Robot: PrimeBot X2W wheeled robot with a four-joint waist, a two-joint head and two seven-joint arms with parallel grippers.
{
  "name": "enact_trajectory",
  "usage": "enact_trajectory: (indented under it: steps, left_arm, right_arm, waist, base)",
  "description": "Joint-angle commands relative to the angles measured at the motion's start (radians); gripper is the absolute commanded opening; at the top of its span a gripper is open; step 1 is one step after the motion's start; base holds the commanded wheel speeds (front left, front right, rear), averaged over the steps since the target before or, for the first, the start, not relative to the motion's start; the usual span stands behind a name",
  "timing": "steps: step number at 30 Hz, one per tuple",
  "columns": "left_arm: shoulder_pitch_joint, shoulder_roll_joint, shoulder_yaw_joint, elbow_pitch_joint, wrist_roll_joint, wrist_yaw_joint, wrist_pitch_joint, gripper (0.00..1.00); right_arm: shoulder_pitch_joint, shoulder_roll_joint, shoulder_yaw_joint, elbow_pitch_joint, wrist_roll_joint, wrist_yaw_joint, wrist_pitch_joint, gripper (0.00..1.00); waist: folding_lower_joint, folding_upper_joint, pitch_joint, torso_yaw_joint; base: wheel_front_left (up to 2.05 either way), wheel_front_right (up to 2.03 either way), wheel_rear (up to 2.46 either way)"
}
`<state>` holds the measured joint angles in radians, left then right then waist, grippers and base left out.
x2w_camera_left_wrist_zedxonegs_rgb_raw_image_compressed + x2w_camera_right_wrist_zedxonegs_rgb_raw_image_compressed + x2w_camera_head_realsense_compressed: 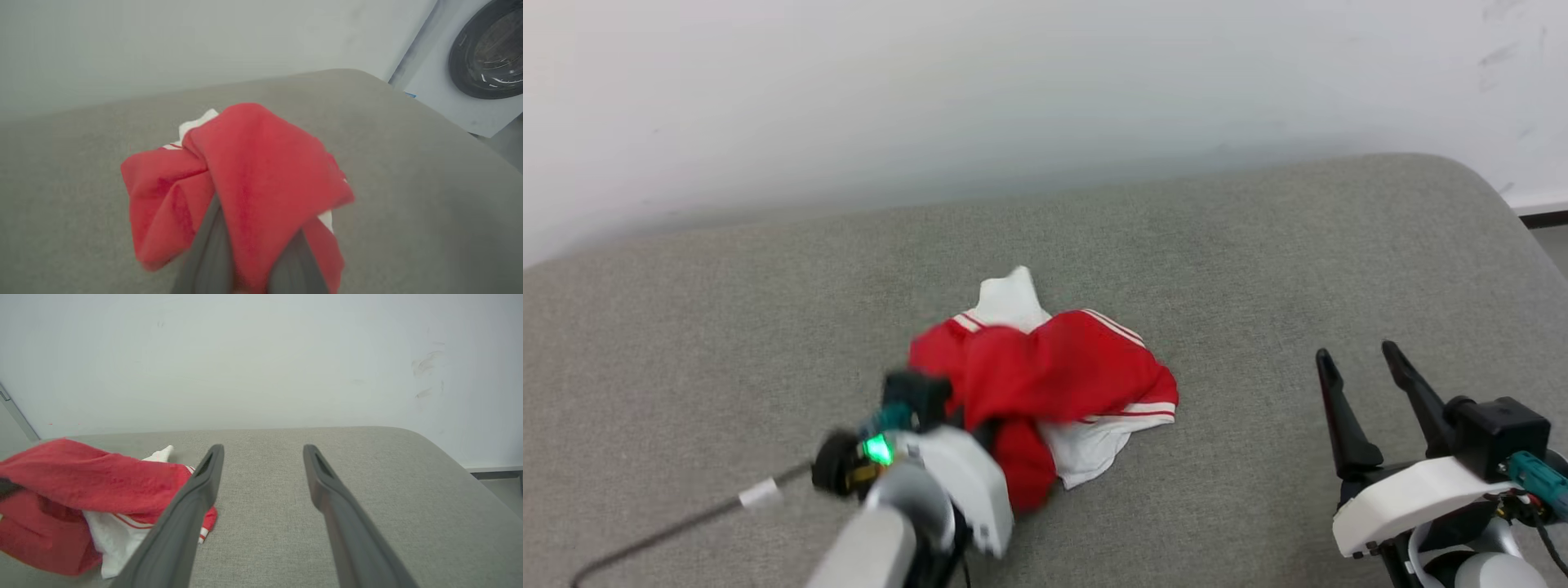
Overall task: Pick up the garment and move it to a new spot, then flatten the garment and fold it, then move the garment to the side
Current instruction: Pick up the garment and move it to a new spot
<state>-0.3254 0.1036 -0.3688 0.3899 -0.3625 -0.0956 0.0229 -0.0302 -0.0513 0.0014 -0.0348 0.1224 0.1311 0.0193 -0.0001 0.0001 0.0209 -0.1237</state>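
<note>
The garment [1054, 371] is a crumpled red shirt with white sleeves and striped trim, bunched in the middle of the grey cushion [1258, 261]. My left gripper [976, 429] is shut on its red cloth at the near left side, and the fabric rises around the fingers. In the left wrist view the garment [253, 175] drapes over both fingers [208, 249], hiding the tips. My right gripper [1356, 357] stands open at the lower right, apart from the shirt, with nothing between its fingers. In the right wrist view the garment [81, 486] lies left of that open gripper [263, 448].
A white wall [1013, 98] runs behind the cushion. The cushion's right edge curves down near a dark skirting strip [1543, 218]. A washing machine door [488, 49] shows at the far right of the left wrist view. A thin cable [686, 518] trails left from my left wrist.
</note>
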Motion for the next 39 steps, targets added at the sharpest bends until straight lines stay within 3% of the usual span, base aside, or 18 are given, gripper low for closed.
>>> enact_trajectory:
  steps: [1,2,3,4,15,21,28,32,39]
  left_arm:
    - [0.031,-0.002,-0.012,-0.001,0.003,0.003,-0.001,0.00]
    - [0.062,-0.002,-0.024,0.001,0.010,0.009,0.002,0.29]
    - [0.087,-0.003,-0.036,0.000,0.019,0.015,-0.002,0.83]
    - [0.107,-0.006,-0.045,-0.004,0.020,0.019,-0.011,1.00]
    - [0.100,-0.023,-0.087,-0.163,0.102,0.078,-0.209,1.00]
    - [0.097,0.015,-0.002,-0.242,0.079,0.144,-0.191,1.00]
    - [0.179,0.113,0.125,-0.284,0.051,0.223,-0.150,1.00]
    - [0.248,0.155,0.155,-0.301,0.048,0.245,-0.133,1.00]
    - [0.295,0.163,0.146,-0.327,0.039,0.244,-0.117,1.00]
  right_arm:
    - [0.012,0.002,-0.007,-0.006,0.001,-0.001,-0.003,1.00]
    - [0.012,0.002,-0.010,-0.007,0.001,-0.001,-0.004,1.00]
    - [0.009,0.002,-0.016,-0.008,-0.001,-0.001,-0.004,1.00]
    - [0.005,0.002,-0.020,-0.009,-0.002,-0.001,-0.004,1.00]
    - [-0.009,0.002,-0.038,0.000,-0.008,-0.001,-0.007,1.00]
    - [0.011,0.002,-0.046,-0.007,-0.009,-0.001,0.000,1.00]
    - [0.044,0.002,-0.048,-0.007,0.005,-0.001,0.005,1.00]
    - [0.066,0.002,-0.041,-0.009,0.011,-0.001,0.007,1.00]
    - [0.091,0.002,-0.044,-0.009,0.016,-0.001,0.015,1.00]
  waist:
    - [0.0001,-0.0001,0.009,0.006]
    - [0.0001,-0.0001,0.014,0.010]
    - [0.0001,-0.0001,0.019,0.017]
    - [0.0001,-0.0001,0.023,0.024]
    - [0.0001,-0.0001,-0.009,0.104]
    - [0.0001,-0.0001,-0.032,0.124]
    - [0.0001,-0.0001,-0.058,0.130]
    - [0.0001,-0.0001,-0.071,0.123]
    - [0.0001,-0.0001,-0.086,0.114]
  base:
    - [0.00,0.00,0.00]
    - [0.00,0.00,0.00]
    - [0.00,0.00,0.00]
    - [0.00,0.00,0.00]
    - [0.00,0.00,0.00]
    - [0.00,0.00,0.00]
    - [0.00,0.00,0.00]
    - [0.00,0.00,0.00]
    - [0.00,0.00,0.00]
